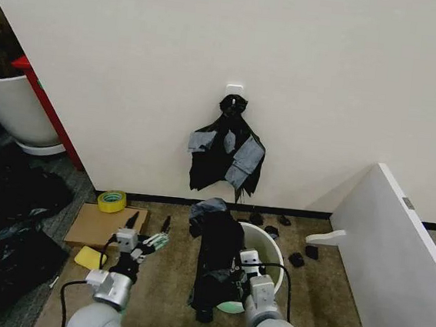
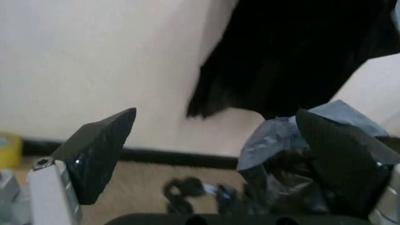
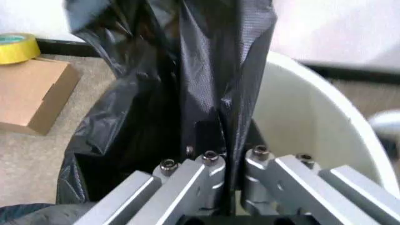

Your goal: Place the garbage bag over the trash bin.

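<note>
Carpeted floor by wall | right hand (image 1: 236, 270) pinching garbage bag (image 1: 215, 256), bunched at trash bin (image 1: 270, 248) 9 o'clock rim | left hand (image 1: 147, 230) spread, moving | mouth uncovered, early stage.

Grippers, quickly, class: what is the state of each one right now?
Left gripper: open, holding nothing, left of the garbage bag.
Right gripper: shut on the garbage bag at the trash bin.

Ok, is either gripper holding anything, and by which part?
Right gripper pinches a fold of the garbage bag beside the trash bin rim; left gripper is open, empty.
</note>
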Controlling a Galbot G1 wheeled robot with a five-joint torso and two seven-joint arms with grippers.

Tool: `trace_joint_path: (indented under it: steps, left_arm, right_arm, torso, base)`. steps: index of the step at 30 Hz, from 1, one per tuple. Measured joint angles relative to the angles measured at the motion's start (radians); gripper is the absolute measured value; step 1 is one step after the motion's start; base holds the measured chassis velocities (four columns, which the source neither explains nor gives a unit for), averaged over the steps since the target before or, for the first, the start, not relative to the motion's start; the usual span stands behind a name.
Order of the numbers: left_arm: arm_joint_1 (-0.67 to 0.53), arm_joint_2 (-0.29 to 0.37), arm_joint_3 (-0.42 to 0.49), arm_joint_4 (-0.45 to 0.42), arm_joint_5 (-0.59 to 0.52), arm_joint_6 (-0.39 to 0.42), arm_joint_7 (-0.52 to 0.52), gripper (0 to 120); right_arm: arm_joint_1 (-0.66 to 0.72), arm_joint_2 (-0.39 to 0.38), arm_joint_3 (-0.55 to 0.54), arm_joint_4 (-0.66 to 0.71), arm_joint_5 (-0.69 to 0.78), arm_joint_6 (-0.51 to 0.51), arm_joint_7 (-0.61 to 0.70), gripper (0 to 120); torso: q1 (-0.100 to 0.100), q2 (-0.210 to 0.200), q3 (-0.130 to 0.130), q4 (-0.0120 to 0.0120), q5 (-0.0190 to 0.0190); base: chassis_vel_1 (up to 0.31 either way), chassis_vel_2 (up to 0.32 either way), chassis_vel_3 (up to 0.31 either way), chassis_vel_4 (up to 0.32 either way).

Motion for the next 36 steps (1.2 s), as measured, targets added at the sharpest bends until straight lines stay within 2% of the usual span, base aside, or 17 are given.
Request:
trace_joint_path:
  steps: [3, 5, 7, 9, 12, 16, 21, 22, 25, 36]
  left_arm:
    - [-0.022, 0.002, 0.025, -0.022, -0.047, 0.084, -0.036, 100]
    - [-0.053, 0.006, 0.086, -0.021, -0.063, 0.139, -0.065, 100]
    - [-0.076, 0.006, 0.132, -0.009, -0.063, 0.163, -0.074, 100]
    - [-0.078, 0.006, 0.137, -0.008, -0.063, 0.166, -0.075, 100]
    - [-0.086, -0.014, 0.18, 0.001, -0.059, 0.213, -0.088, 100]
    - [-0.106, -0.035, 0.214, 0.012, -0.059, 0.24, -0.103, 100]
    - [-0.149, -0.072, 0.251, 0.031, -0.056, 0.286, -0.137, 100]
    - [-0.149, -0.072, 0.251, 0.031, -0.056, 0.286, -0.137, 100]
    - [-0.183, -0.092, 0.266, 0.035, -0.062, 0.346, -0.187, 100]
    - [-0.334, -0.146, 0.33, 0.042, -0.15, 0.599, -0.372, 100]
  right_arm:
    - [0.025, 0.015, 0.019, -0.004, 0.155, 0.021, 0.017, 0]
    - [0.034, 0.028, 0.042, -0.004, 0.263, 0.024, 0.042, 0]
    - [0.034, 0.037, 0.064, -0.007, 0.31, 0.024, 0.058, 0]
    - [0.034, 0.037, 0.065, -0.008, 0.312, 0.024, 0.058, 0]
    - [0.036, 0.041, 0.094, -0.015, 0.344, 0.024, 0.059, 0]
    - [0.028, 0.039, 0.111, -0.015, 0.316, 0.03, 0.051, 0]
    - [0.009, 0.029, 0.115, -0.047, 0.13, 0.045, 0.021, 0]
    - [0.009, 0.029, 0.115, -0.047, 0.13, 0.045, 0.021, 0]
    - [0.001, 0.019, 0.11, -0.064, 0.063, 0.044, 0.013, 0]
    - [-0.002, 0.011, 0.089, -0.067, 0.045, 0.028, 0.019, 0]
  torso:
    - [0.0, 0.0, 0.0, 0.0005, 0.0003]
    - [0.0, 0.0, 0.0, 0.0008, -0.0001]
    - [0.0, 0.0, 0.0, 0.0, -0.0004]
    - [0.0, 0.0, 0.0, 0.0, -0.0004]
    - [0.0, 0.0, 0.0, 0.0005, -0.0001]
    - [0.0, 0.0, 0.0, 0.0004, 0.0]
    - [0.0, 0.0, 0.0, 0.0003, 0.0]
    - [0.0, 0.0, 0.0, 0.0003, 0.0]
    - [0.0, 0.0, 0.0, 0.0003, 0.0001]
    - [0.0, 0.0, 0.0, 0.0003, 0.0]
  base:
    - [0.0, 0.0, 0.0, 0.0]
    - [0.0, 0.0, 0.0, 0.0]
    - [0.0, 0.0, 0.0, 0.0]
    - [0.0, 0.0, 0.0, 0.0]
    - [0.0, 0.0, 0.0, 0.0]
    - [0.0, 0.0, 0.0, 0.0]
    - [0.0, 0.0, 0.0, 0.0]
    - [0.0, 0.0, 0.0, 0.0]
    - [0.0, 0.0, 0.0, 0.0]
    - [0.0, 0.0, 0.0, 0.0]
